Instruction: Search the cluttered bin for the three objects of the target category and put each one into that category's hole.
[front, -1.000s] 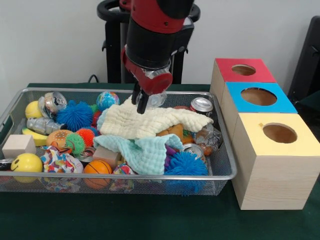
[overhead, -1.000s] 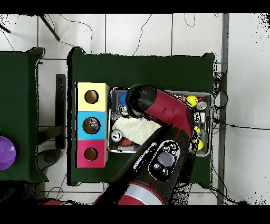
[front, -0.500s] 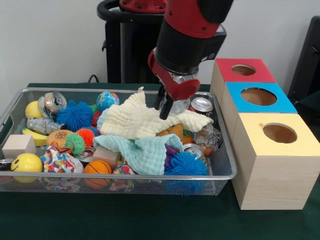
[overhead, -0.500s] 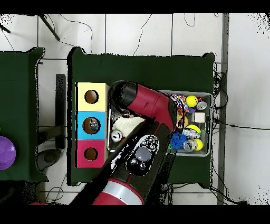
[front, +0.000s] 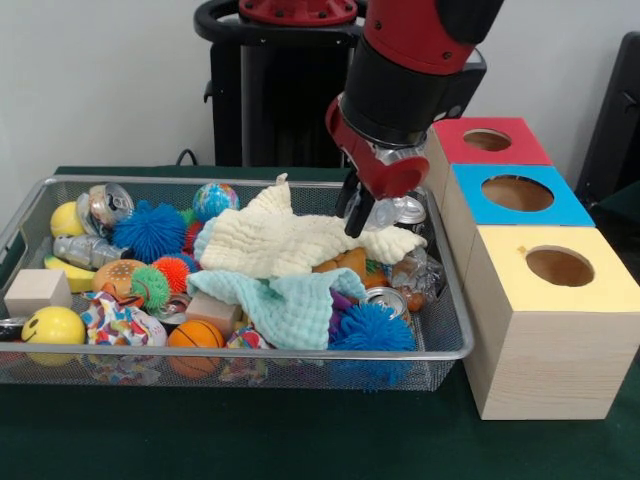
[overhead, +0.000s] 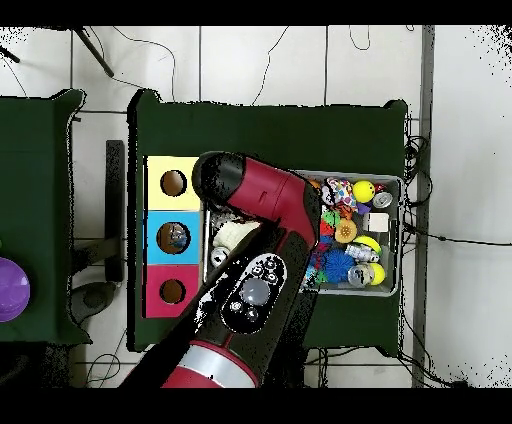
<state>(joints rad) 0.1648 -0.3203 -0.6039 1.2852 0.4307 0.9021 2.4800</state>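
Note:
My gripper (front: 358, 214) hangs over the right end of the wire bin (front: 455, 330), shut on a crumpled clear plastic bottle (front: 382, 212) that it holds above the cream cloth (front: 300, 243). Just behind it stands a can (front: 411, 208). More cans lie in the bin: one at the back left (front: 108, 203), a crushed one (front: 85, 250) below it, and one near the front right (front: 386, 299). Right of the bin stand the red box (front: 487, 140), blue box (front: 517, 192) and yellow box (front: 558, 267), each with a round hole. In the overhead view the arm (overhead: 260, 200) hides the gripper.
Balls, spiky toys, wooden blocks and a mint cloth (front: 295, 305) fill the bin. In the overhead view something shiny shows inside the blue box's hole (overhead: 173, 238). A black stand (front: 260, 90) rises behind the bin.
The gripper has carried the clear plastic bottle to the right, from over the middle of the cream cloth to the bin's right end near the boxes.

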